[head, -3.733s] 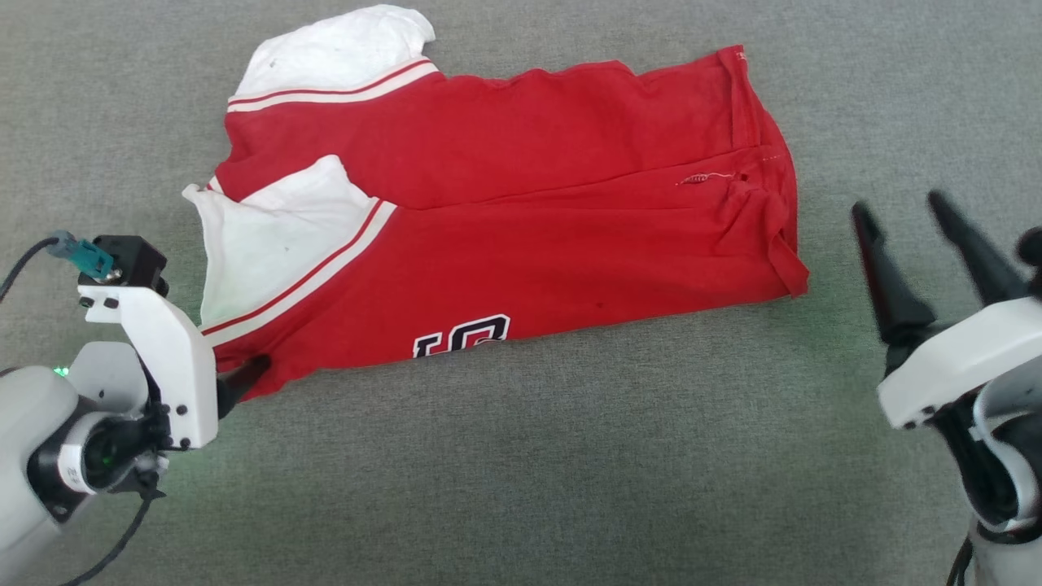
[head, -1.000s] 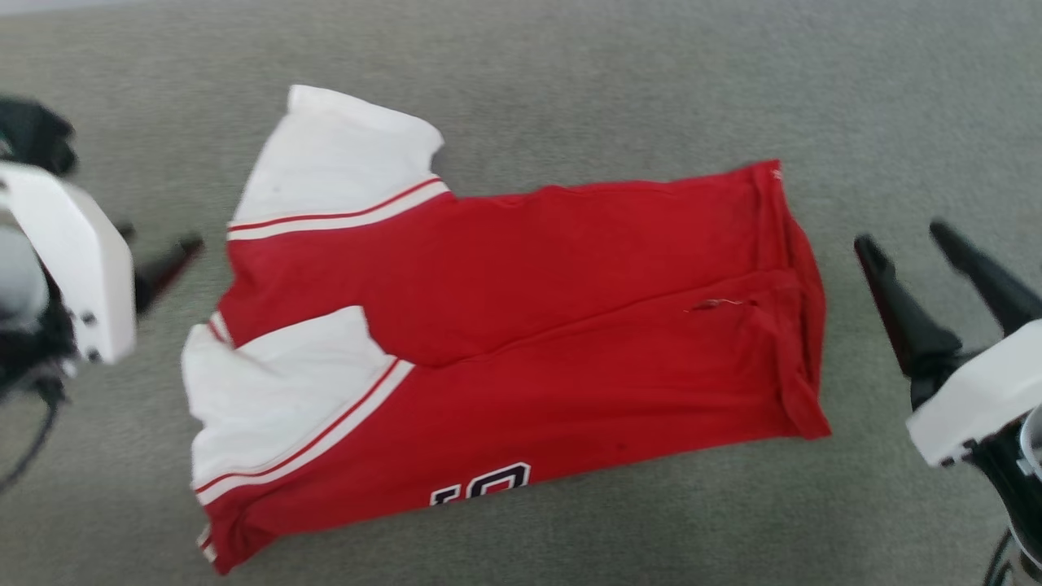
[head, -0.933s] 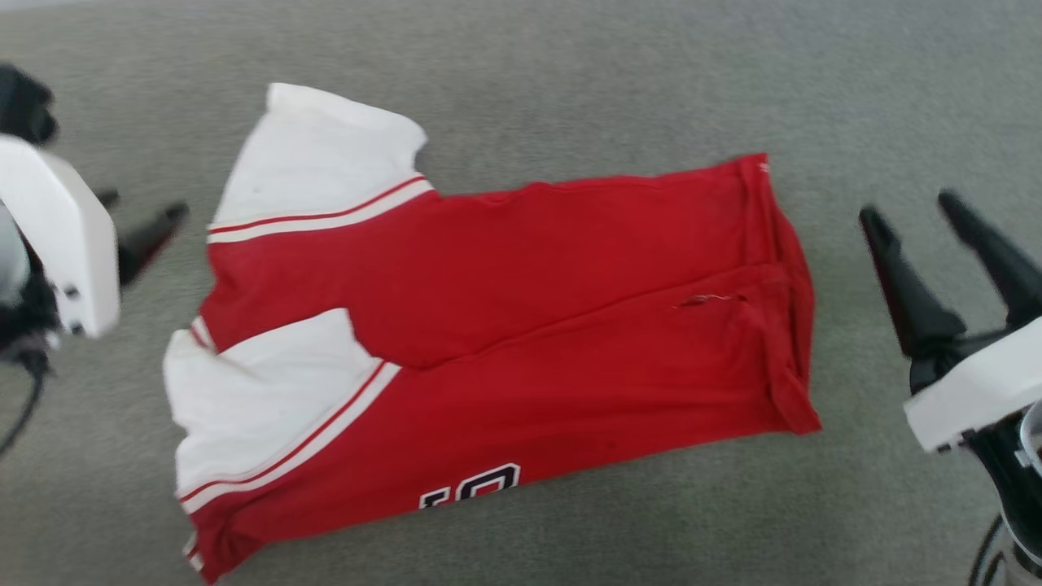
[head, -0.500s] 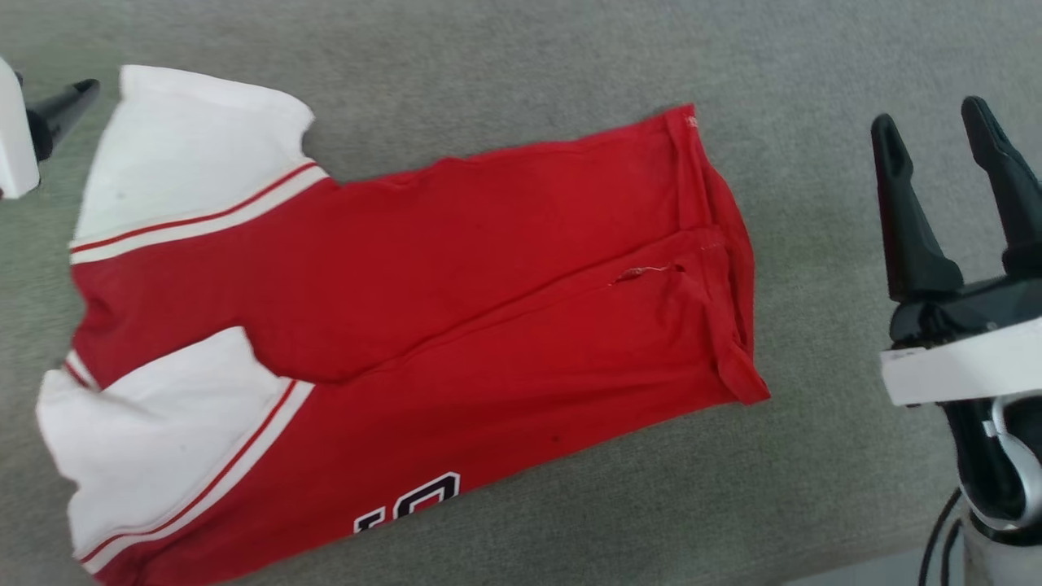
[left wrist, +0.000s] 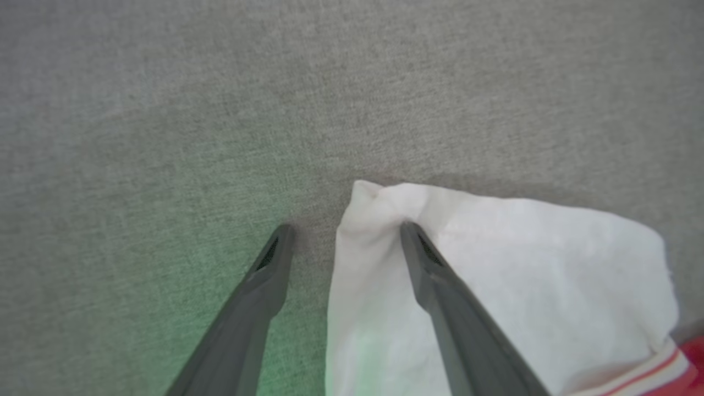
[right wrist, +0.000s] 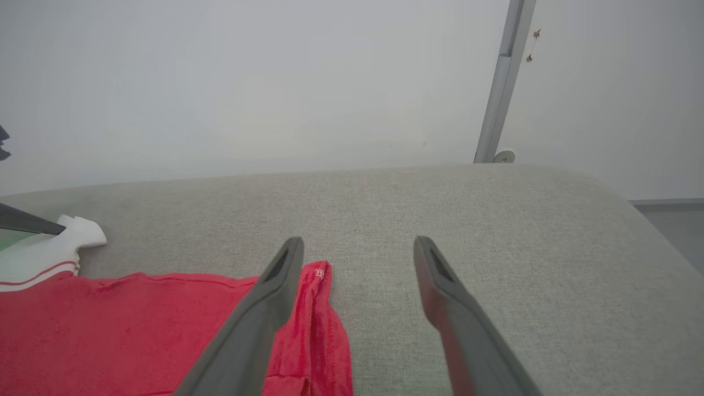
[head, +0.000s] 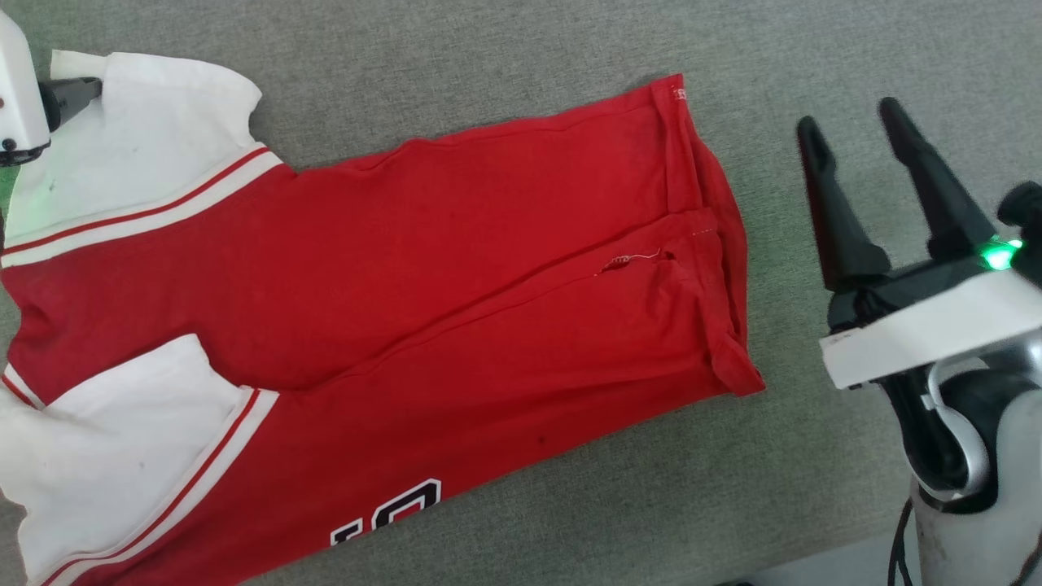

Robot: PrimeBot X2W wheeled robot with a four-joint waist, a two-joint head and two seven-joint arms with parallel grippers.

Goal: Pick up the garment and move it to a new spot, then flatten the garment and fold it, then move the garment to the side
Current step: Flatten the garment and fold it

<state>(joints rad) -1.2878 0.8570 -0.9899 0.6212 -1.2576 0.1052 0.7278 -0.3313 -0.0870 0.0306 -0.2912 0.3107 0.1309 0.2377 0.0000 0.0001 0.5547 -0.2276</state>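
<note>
**A:** What has changed since the earlier frames?

**B:** The head camera has swung, so the whole scene sits further left. Measured against the cloth itself, the left gripper (left wrist: 345, 228) has gone from the shirt's near corner to its far sleeve.

**A:** What is closest to the robot?

**B:** The right gripper (head: 847, 114), with its two long dark fingers spread wide and holding nothing, just beside the shirt's hem end. Next to it lies the garment (head: 456, 285) — a red cotton jersey T-shirt with white short sleeves and red-and-white striped trim. It is folded lengthwise and lies flat on a grey woven surface (head: 570, 521). Black, white-outlined lettering (head: 391, 509) peeks out at its near edge.

**A:** And further off?

**B:** The far sleeve (head: 138, 138). The left gripper's fingers stand wide apart there. One lies over the sleeve's corner, its tip at a small pucker, and the other is over the grey surface beside it — nothing is pinched. Beyond the surface's far edge are a plain white wall (right wrist: 247, 82) and a grey metal post (right wrist: 503, 82).
</note>
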